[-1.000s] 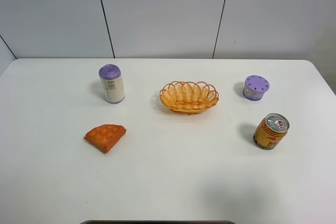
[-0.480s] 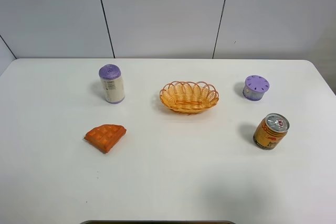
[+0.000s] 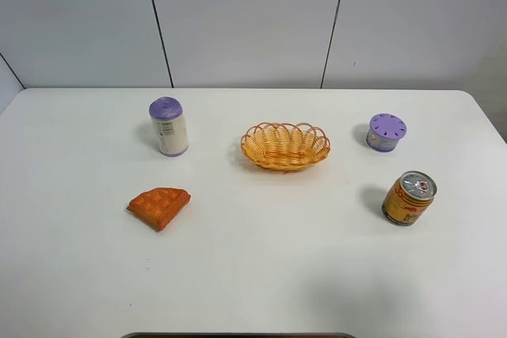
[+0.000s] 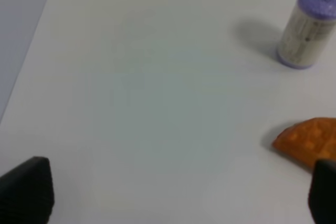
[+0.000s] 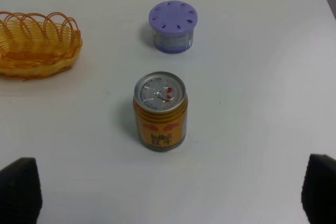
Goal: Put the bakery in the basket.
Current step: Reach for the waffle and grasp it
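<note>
The bakery, an orange-brown waffle wedge (image 3: pixel 160 206), lies flat on the white table (image 3: pixel 253 275) at the front left. In the left wrist view the wedge (image 4: pixel 308 141) is partly cut off at the frame edge. The woven golden basket (image 3: pixel 285 146) stands empty in the middle of the table, and part of it shows in the right wrist view (image 5: pixel 35 45). My left gripper (image 4: pixel 173 198) is open and empty, off to the side of the wedge. My right gripper (image 5: pixel 169 192) is open and empty, short of the can. Neither arm shows in the exterior view.
A white canister with a purple lid (image 3: pixel 169 126) stands behind the wedge. A small purple-lidded jar (image 3: pixel 386 131) stands at the back right and a gold drink can (image 3: pixel 409 198) in front of it. The table's left edge (image 4: pixel 31 56) shows in the left wrist view.
</note>
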Available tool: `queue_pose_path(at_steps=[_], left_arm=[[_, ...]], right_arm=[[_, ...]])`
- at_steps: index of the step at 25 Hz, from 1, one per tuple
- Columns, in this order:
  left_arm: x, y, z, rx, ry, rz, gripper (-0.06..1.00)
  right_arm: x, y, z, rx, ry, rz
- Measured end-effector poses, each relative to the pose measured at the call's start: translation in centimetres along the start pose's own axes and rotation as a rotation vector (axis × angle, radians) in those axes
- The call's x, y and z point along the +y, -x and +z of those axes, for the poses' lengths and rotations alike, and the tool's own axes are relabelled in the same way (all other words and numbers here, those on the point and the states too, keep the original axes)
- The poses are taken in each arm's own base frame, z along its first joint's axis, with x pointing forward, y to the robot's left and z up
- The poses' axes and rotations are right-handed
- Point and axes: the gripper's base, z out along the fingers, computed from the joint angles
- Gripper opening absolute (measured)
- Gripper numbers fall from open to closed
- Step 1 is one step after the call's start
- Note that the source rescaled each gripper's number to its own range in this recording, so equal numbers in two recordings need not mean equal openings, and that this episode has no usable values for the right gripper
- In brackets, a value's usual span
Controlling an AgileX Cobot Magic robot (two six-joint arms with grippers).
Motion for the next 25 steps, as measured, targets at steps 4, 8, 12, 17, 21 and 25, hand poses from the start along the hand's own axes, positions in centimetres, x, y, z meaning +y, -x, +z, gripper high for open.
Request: queue_pose_path(at_steps=[4,8,12,17,21,25], left_arm=[[0.0,1.7,1.5,0.060,-0.005,0.054,1.00],[0.0,3.1,3.2,0.126,-0.016,0.095,1.00],[-0.7,4.4,5.0,0.179,-0.061,0.176,1.00],[-2.4,6.1,7.4,0.243,-0.129,0.298,1.00],[-4.1,7.3,10.0,0.308,-0.166,0.384,1.00],[-5.9,7.7,12.5,0.371,-0.197,0.453,1.00]], right_arm=[[0.0,0.0,0.0,0.000,0.000,0.000],[0.0,0.0,0.0,0.000,0.000,0.000],[0.0,0.0,0.0,0.000,0.000,0.000],[0.0,0.0,0.0,0.000,0.000,0.000],[0.0,0.0,0.0,0.000,0.000,0.000],[0.0,0.0,0.0,0.000,0.000,0.000]])
